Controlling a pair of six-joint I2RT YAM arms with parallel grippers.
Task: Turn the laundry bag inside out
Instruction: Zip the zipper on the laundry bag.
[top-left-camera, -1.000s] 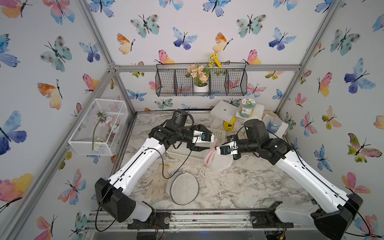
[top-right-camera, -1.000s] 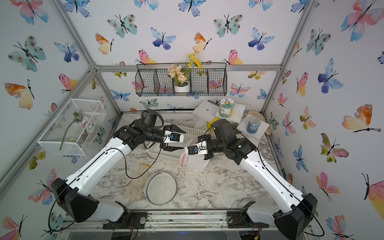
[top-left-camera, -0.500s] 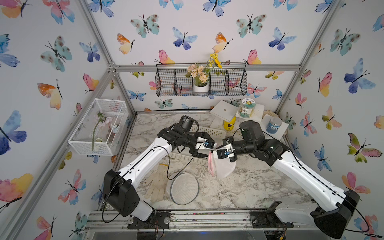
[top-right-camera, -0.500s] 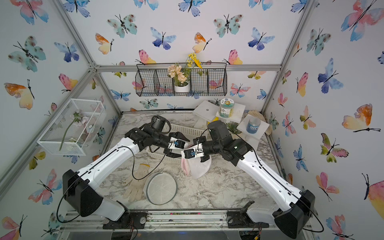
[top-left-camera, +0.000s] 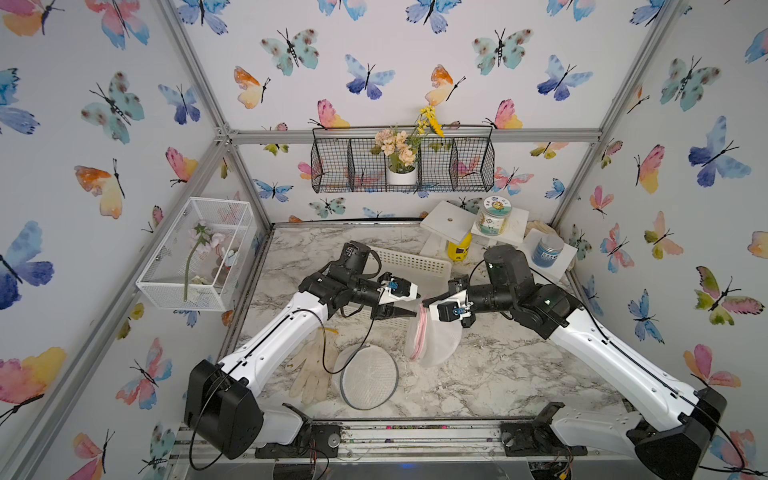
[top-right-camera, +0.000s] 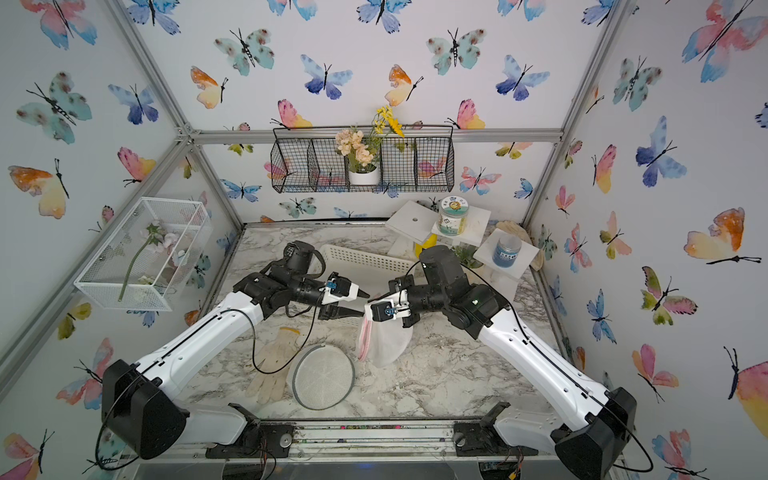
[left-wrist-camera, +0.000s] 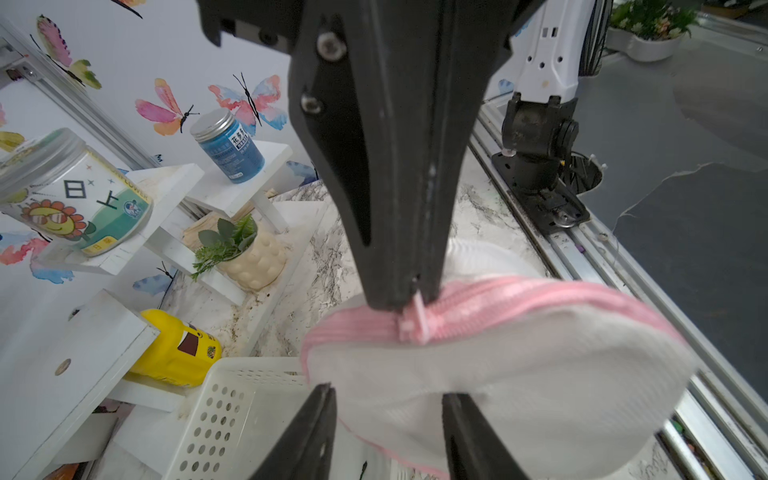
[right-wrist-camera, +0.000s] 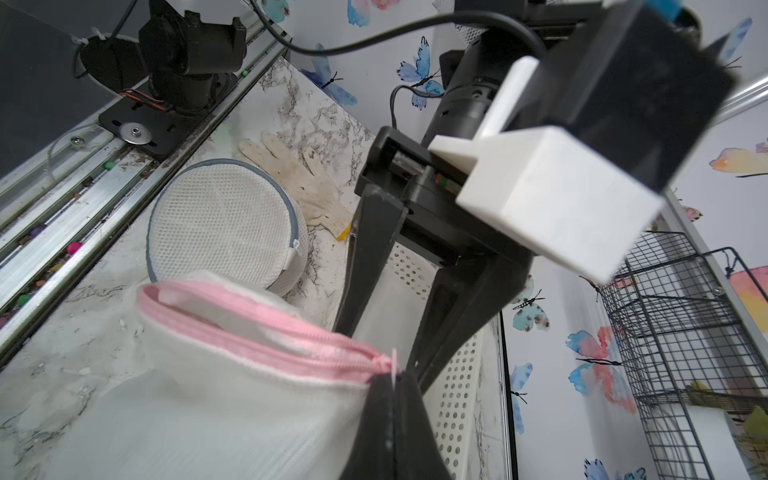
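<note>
two grippers meet just off the edge of the white perforated plastic basket (top-left-camera: 409, 264) that faces the arm bases.

right gripper (right-wrist-camera: 392, 378): fingers pressed together, pinching the pink zipper end of the white mesh laundry bag (top-left-camera: 436, 340). in the left wrist view the zipper pull sticks out right at the pinch.

the bag hangs below that pinch, just off the basket on its base-ward side, over the marble tabletop (top-left-camera: 498, 374). whether its bottom rests on the marble cannot be told. in the right wrist view the zipper gapes along the bag's upper edge.

left gripper (top-left-camera: 415, 306): fingers spread, with the tips at the bag's zipper end, close beside the right gripper. contact with the mesh cannot be confirmed.

farther from the basket toward the bases, a round white mesh pouch with a grey rim (top-left-camera: 368, 378) lies flat. it touches a cream fabric work glove (top-left-camera: 313, 370) lying alongside it.
</note>
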